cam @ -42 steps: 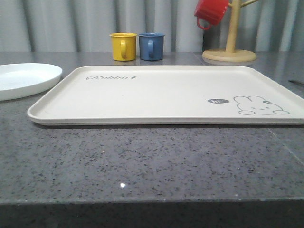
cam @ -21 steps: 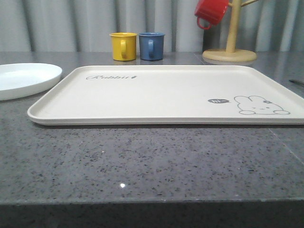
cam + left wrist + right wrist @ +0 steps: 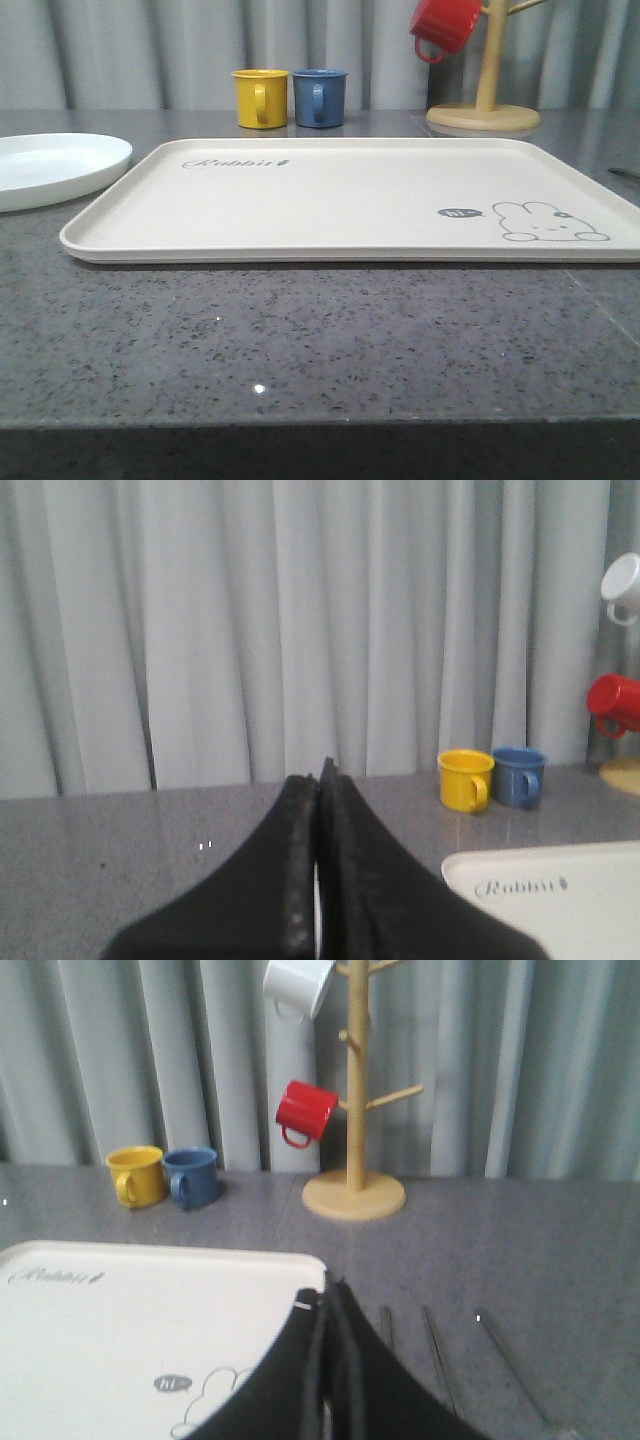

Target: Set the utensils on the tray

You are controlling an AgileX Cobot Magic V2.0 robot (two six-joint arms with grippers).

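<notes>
- while the tray (image 3: 340, 200) sits mid-counter, bare, the white plate (image 3: 50, 165) lies just off its left end
- thin steel utensils (image 3: 435, 1345) lie on the counter right of the tray
- left gripper (image 3: 318, 860) and right gripper (image 3: 327, 1360): jaws pressed together, holding nothing
- yellow mug (image 3: 260, 97) and blue mug (image 3: 320, 96) stand behind the tray

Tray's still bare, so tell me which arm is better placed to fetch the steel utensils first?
Probably the right. In its wrist view the right tool, shut and holding nothing, hangs just beside the steel utensils lying on the counter past the tray edge. The left tool faces bare counter, mugs beyond.
</notes>
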